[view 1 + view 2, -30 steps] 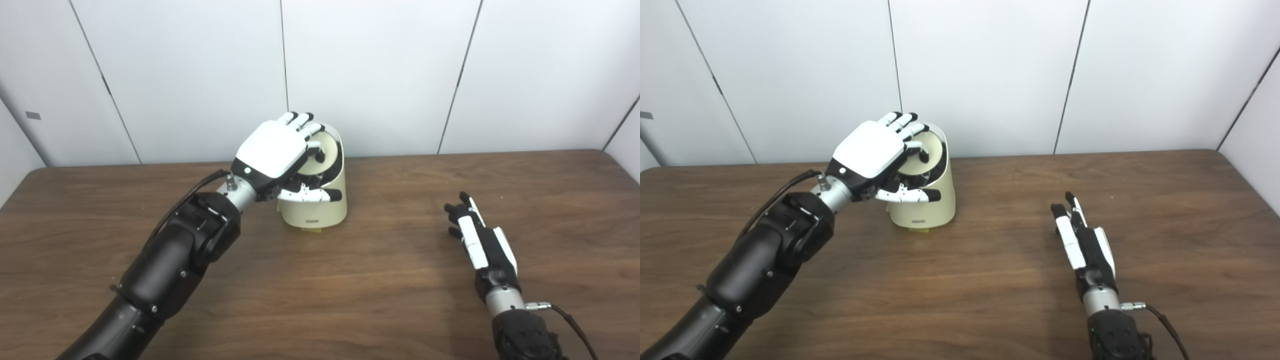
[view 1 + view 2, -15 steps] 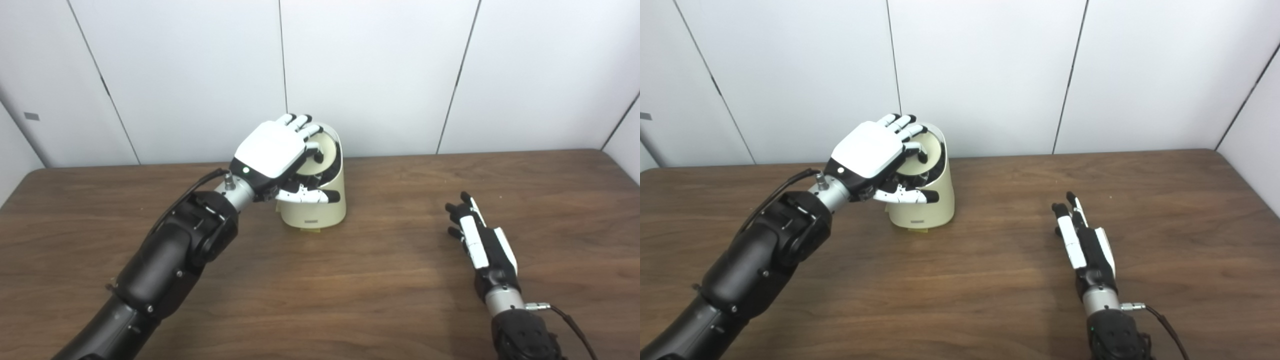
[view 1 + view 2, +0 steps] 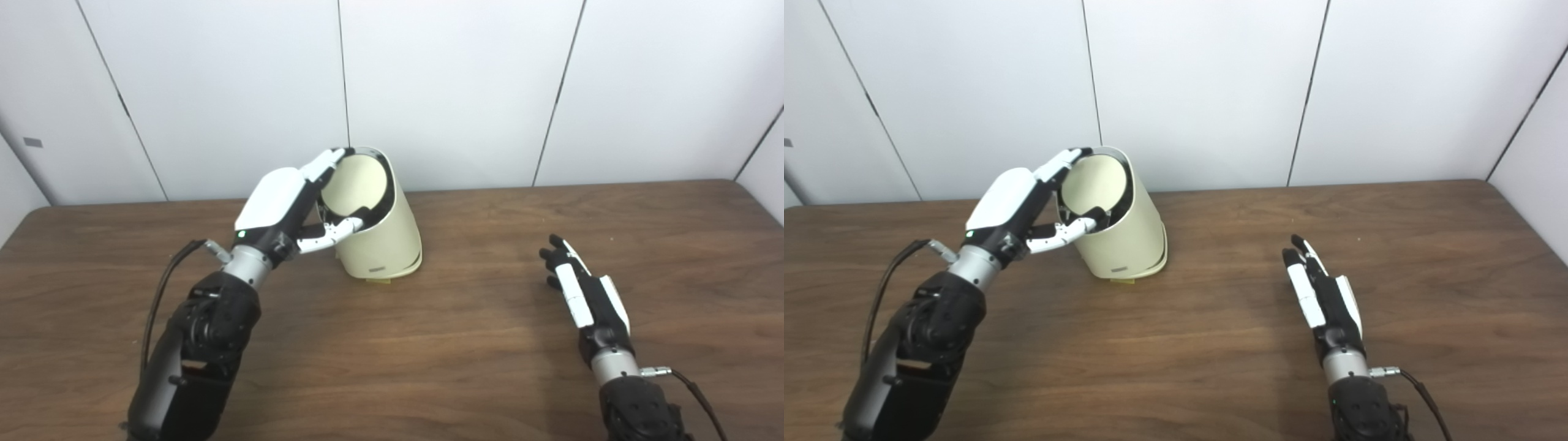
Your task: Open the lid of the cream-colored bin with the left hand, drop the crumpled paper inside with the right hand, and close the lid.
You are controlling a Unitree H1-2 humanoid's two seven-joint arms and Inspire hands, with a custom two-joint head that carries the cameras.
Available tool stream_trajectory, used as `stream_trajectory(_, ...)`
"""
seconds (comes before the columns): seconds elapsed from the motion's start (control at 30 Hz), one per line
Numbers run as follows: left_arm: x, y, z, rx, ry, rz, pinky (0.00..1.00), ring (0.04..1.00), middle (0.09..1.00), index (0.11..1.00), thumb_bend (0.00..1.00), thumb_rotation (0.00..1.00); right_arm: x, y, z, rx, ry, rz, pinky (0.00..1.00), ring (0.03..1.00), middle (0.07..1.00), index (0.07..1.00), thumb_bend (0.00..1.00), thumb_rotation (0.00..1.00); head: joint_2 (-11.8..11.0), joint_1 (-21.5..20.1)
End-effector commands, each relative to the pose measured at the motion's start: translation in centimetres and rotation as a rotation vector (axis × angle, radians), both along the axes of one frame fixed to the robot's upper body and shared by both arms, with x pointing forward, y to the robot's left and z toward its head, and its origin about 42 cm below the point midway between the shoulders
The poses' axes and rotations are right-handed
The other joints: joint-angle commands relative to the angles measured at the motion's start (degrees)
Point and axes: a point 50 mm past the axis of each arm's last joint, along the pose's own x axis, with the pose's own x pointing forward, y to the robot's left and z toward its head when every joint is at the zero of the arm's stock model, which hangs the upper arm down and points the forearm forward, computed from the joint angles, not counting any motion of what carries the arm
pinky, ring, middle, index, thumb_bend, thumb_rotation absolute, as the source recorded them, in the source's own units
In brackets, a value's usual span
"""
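The bin (image 3: pixel 383 236) presents smooth, matt cream plastic with a dark inner rim, the table (image 3: pixel 429 343) a dark wood-grain surface of low sheen, both hands (image 3: pixel 278 202) (image 3: pixel 585 297) glossy white and black plastic shells above bare metal wrist collars, and the wall (image 3: pixel 459 92) plain matt white panels.

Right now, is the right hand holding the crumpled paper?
No. The right hand is held above the table with fingers straight and nothing in it.
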Motion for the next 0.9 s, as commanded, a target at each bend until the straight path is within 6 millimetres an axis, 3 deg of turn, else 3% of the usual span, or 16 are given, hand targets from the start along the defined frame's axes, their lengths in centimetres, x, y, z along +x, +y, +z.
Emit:
stream_trajectory(0.0,-0.3,0.2,1.6,-0.096,-0.036,-0.021,0.81,0.962,1.0,1.0,0.4,0.38,0.2,-0.2,0.4,-0.034,-0.023,0.026,0.9,0.92,0.903,0.939,0.67,1.0,-0.4,0.1)
stream_trajectory(0.17,-1.9,1.5,0.6,-0.24,0.016,-0.021,0.92,0.999,1.0,1.0,0.38,0.42,0.1,-0.5,0.3,-0.06,-0.031,0.023,0.88,0.904,0.893,0.94,0.64,1.0,-0.5,0.6)
stream_trajectory(0.3,-3.1,2.7,-0.4,-0.334,0.022,-0.015,0.97,1.0,1.0,1.0,0.38,0.57,0.2,-0.5,0.4,-0.042,-0.028,0.017,0.92,0.912,0.892,0.942,0.64,1.0,-0.7,0.9)
stream_trajectory(0.53,-5.5,5.0,-2.2,-0.401,0.048,0.045,0.87,0.98,1.0,1.0,0.41,0.68,0.4,-0.6,0.5,-0.042,-0.032,0.033,0.93,0.924,0.899,0.953,0.64,1.0,-0.7,1.1)
stream_trajectory(0.63,-6.2,5.5,-2.7,-0.41,0.057,0.061,0.98,0.994,0.999,1.0,0.41,0.73,0.5,-0.4,0.6,-0.022,-0.039,0.035,0.95,0.932,0.904,0.96,0.64,1.0,-0.6,1.0)
stream_trajectory(0.73,-7.0,5.9,-3.3,-0.439,0.078,0.101,1.0,1.0,0.989,1.0,0.41,0.78,0.6,-0.3,0.8,-0.005,-0.049,0.037,0.95,0.928,0.901,0.96,0.65,1.0,-0.4,1.0)
stream_trajectory(0.8,-7.5,6.2,-3.7,-0.461,0.094,0.133,1.0,0.994,0.981,1.0,0.44,0.89,0.7,-0.2,1.0,0.023,-0.057,0.04,0.96,0.94,0.912,0.974,0.67,1.0,-0.4,1.0)
stream_trajectory(0.87,-8.0,6.5,-4.2,-0.566,0.129,0.136,1.0,0.997,0.983,1.0,0.45,0.92,0.9,-0.2,1.2,0.05,-0.077,0.044,0.97,0.946,0.92,0.98,0.66,1.0,-0.2,1.1)
